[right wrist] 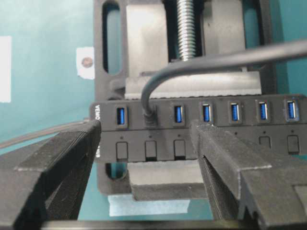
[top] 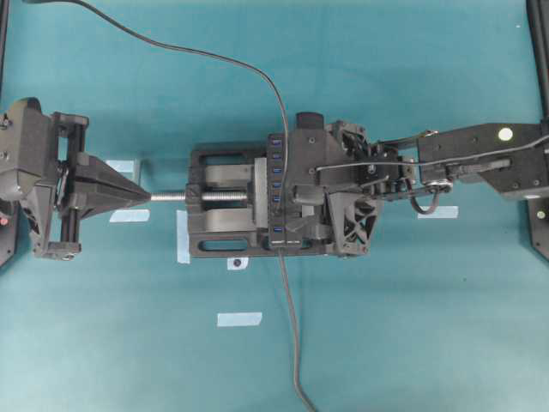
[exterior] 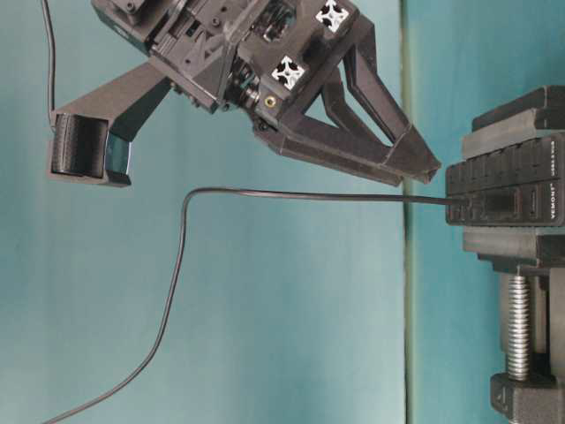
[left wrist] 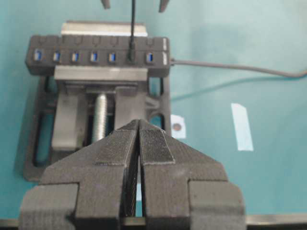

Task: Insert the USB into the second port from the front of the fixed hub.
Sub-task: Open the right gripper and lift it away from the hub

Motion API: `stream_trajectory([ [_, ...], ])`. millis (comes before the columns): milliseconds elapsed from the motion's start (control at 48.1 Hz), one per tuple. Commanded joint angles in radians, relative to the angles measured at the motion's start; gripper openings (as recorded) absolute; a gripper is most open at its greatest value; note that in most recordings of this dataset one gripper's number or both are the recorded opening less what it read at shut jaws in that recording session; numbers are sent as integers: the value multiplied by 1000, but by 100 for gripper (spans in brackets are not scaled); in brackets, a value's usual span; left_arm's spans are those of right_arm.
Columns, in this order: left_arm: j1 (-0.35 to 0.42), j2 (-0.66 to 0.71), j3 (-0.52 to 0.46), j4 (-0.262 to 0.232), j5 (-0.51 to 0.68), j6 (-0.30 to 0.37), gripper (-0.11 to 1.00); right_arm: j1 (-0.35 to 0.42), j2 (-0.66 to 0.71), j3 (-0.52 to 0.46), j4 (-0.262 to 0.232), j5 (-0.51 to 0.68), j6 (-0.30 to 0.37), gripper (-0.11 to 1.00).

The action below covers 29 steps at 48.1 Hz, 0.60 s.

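Two arms are on my screens over the teal table [top: 412, 343]. From my overhead feed, the right gripper [top: 296, 225] reaches in from the right and hangs over the black vise [top: 225, 199]. My right wrist camera shows its jaws standing wide apart, one finger on each side of the plugged port and closing on nothing. The left gripper [top: 144, 196] sits well off to the left, its tip pointing at the end of the vise's silver screw [top: 176, 196]. In my left wrist view its two ribbed pads [left wrist: 156, 146] are pressed together with nothing between them.

The vise clamps the fixed hub [right wrist: 230, 132], a long black strip with blue slots and small black buttons. I see six blue slots in the right wrist view. The second port [right wrist: 150, 116], counted from the end where the thick grey cable [left wrist: 240, 68] leaves the hub, is filled.

The USB [right wrist: 149, 115] sits in that port, and its thin black cable [right wrist: 216, 60] arcs up and away from it. At table level the cable runs level from the hub, then droops toward the table. Several strips of pale tape [top: 239, 319] lie on the table around the vise.
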Motion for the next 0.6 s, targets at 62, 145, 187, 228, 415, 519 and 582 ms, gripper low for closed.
stream_trajectory([
  [62,2,-2,-8,2,-9,-9,0,5,-29,-8,-2,-8,6,80],
  [145,0,-2,-8,2,-9,-8,0,5,-31,-8,-2,-8,6,80],
  [187,2,-2,-8,3,-9,-8,0,5,-31,-6,0,-8,6,80],
  [228,2,-2,-8,2,-9,-9,0,5,-32,-8,-2,-8,6,80],
  [415,0,-2,-5,2,-9,-9,0,5,-37,-6,-2,-8,6,80],
  [519,0,-2,-3,3,-9,-9,0,3,-40,-3,-2,-8,6,80],
  [582,2,-2,-3,2,-9,-9,0,3,-41,-2,-2,-9,6,80],
])
